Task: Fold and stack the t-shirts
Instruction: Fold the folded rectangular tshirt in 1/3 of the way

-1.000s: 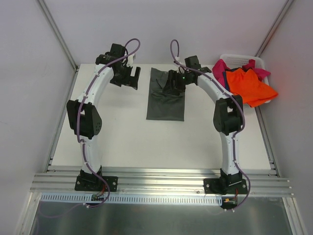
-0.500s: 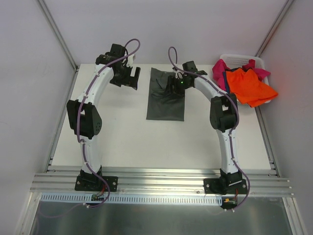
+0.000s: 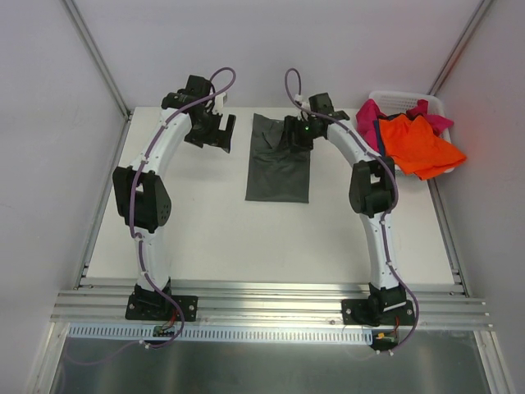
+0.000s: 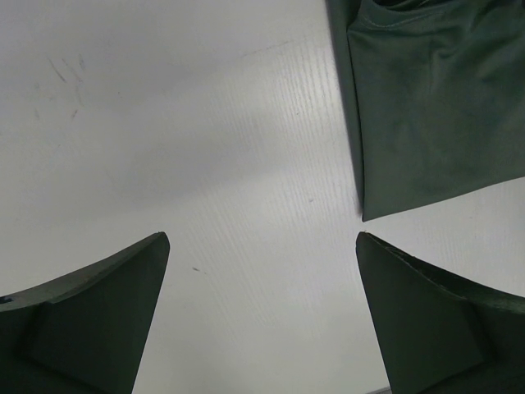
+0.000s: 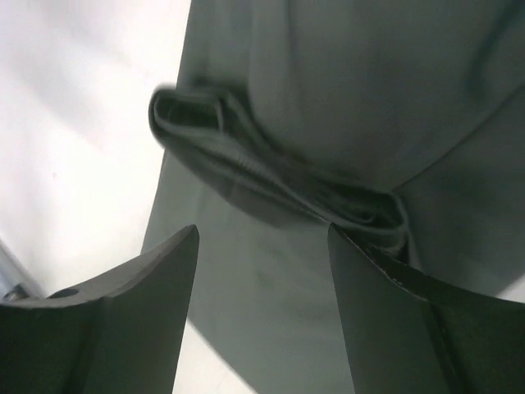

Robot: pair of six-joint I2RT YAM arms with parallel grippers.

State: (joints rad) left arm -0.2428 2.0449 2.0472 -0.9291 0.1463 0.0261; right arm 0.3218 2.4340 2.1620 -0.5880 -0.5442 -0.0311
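A dark grey-olive t-shirt (image 3: 277,172) lies folded into a long strip at the back middle of the table. My right gripper (image 3: 294,141) hovers over its far half, open. In the right wrist view the right gripper (image 5: 262,234) has only flat cloth between its fingertips, and a bunched ridge of the t-shirt (image 5: 279,176) runs across just beyond them. My left gripper (image 3: 218,135) stands wide open to the left of the shirt. In the left wrist view the left gripper (image 4: 262,246) is over bare table, with the t-shirt's corner (image 4: 435,98) at the upper right.
A white laundry basket (image 3: 402,97) sits at the back right corner. An orange t-shirt (image 3: 420,144) and a magenta one (image 3: 367,115) spill over its rim, with a dark blue edge (image 3: 378,135) between them. Grey walls close in the table on the left and right.
The right wrist came down lower over the shirt's far half, its jaws a little wider. The left arm and the shirt have not moved.
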